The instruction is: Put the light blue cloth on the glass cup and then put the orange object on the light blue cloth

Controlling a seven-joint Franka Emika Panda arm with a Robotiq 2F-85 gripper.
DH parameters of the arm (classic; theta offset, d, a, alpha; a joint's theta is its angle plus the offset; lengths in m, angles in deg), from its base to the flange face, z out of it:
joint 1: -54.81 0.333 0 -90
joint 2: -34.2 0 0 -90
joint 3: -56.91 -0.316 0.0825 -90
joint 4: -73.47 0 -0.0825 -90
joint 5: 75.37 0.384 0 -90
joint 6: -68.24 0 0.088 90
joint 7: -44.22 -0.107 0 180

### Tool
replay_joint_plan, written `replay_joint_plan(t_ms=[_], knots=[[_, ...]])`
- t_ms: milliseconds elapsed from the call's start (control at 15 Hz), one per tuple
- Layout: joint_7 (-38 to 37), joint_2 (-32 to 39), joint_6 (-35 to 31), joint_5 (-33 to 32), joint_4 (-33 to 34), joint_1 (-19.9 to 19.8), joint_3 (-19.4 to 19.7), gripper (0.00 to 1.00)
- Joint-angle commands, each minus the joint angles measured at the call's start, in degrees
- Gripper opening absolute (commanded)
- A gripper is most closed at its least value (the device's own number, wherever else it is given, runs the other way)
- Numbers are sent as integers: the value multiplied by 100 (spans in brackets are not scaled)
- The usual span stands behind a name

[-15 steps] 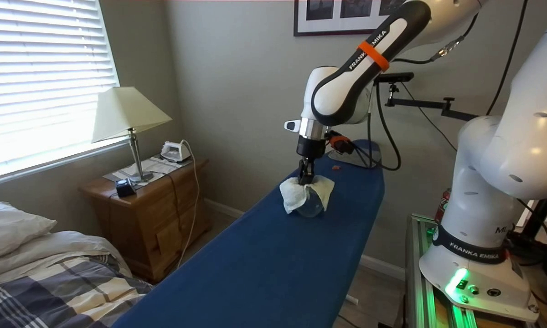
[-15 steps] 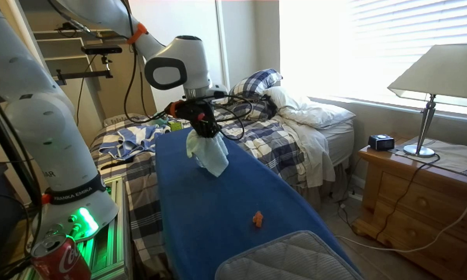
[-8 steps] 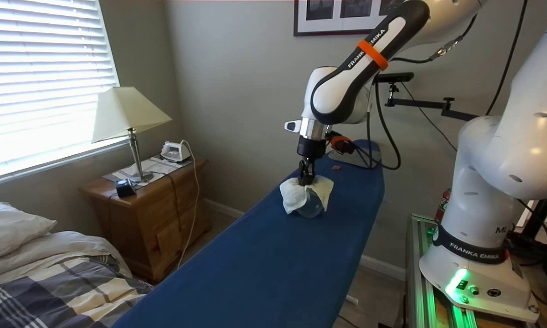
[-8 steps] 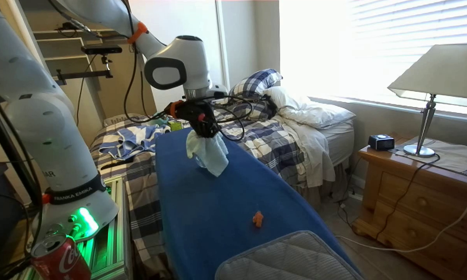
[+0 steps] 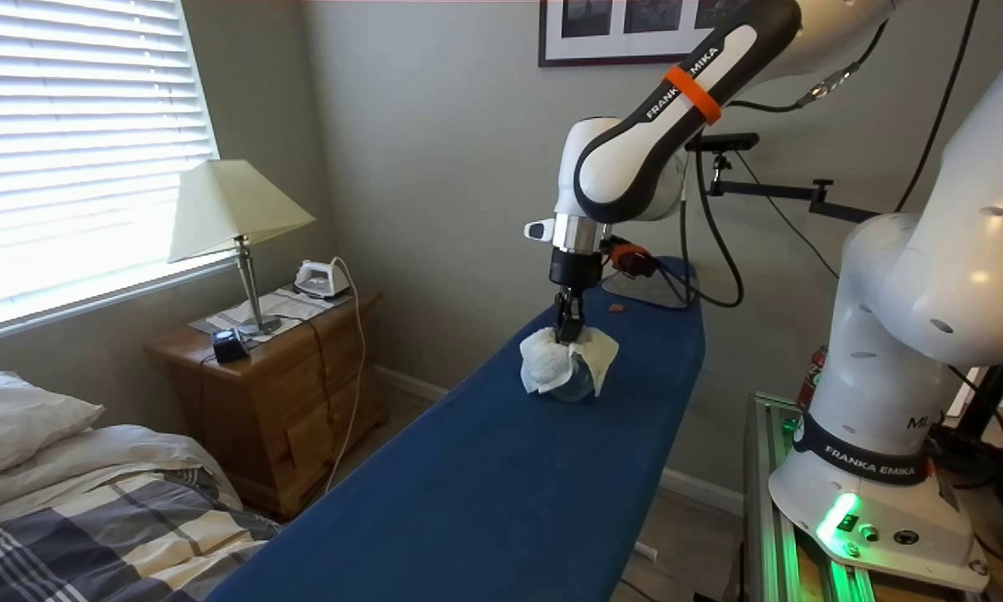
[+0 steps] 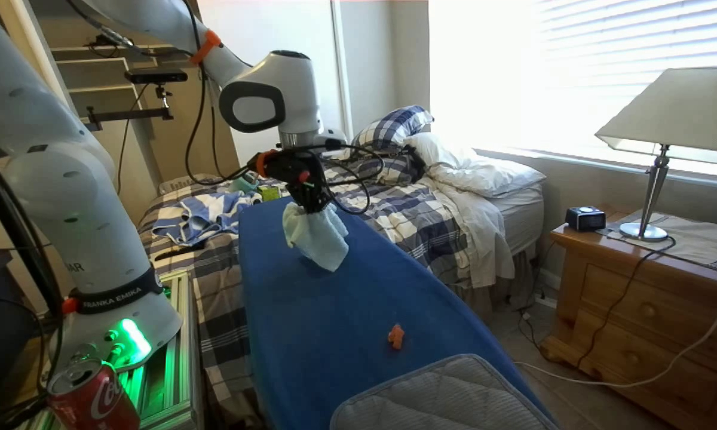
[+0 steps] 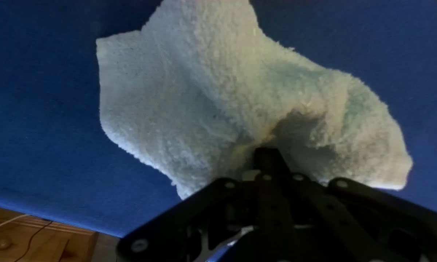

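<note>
Franka arm [image 5: 627, 176] was bent over the dark blue ironing board [image 5: 501, 485], forearm [image 5: 723, 58] sloping down, wrist [image 5: 578, 234] approx. vertical & gripper [image 5: 567, 333] pointing down. Jaws were narrow, drawn together on the light blue cloth [image 7: 207, 94] near its middle; wrist view was dark & blurry at the tips, so the exact pinch pt. was hard to make out. Cloth was draped over the glass cup [image 5: 574, 387], loose flaps hanging either side; clear rounded cup wall showed betw. them in an exterior view. Orange object [image 6: 396, 337], small & knobbly, lay on the board well apart from the cup, near a grey quilted pad [image 6: 442, 400] w/ bound edge.

Cloth was fuzzy, terry-type, v. pale, folds running out from the grip; board cover smooth & matte. Nightstand [image 6: 639, 310] was honey-colored wood w/ round knobs; plaid bedspread [image 5: 117, 535] navy/white.

"FRANKA EMIKA" was in white on black, on the forearm (partly under an orange strap [image 5: 692, 94]) & on the band [image 5: 869, 456] round the base [image 5: 878, 518]. Red Coca-Cola can [image 6: 92, 397] had white script, only partly legible.
</note>
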Motion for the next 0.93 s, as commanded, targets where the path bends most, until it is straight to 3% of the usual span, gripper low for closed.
replay_joint_plan(t_ms=[0,867], knots=[[-219,-311,359,-167,-14,-114,-70,4],[-718,-451,691,-346,100,-170,-55,4]])
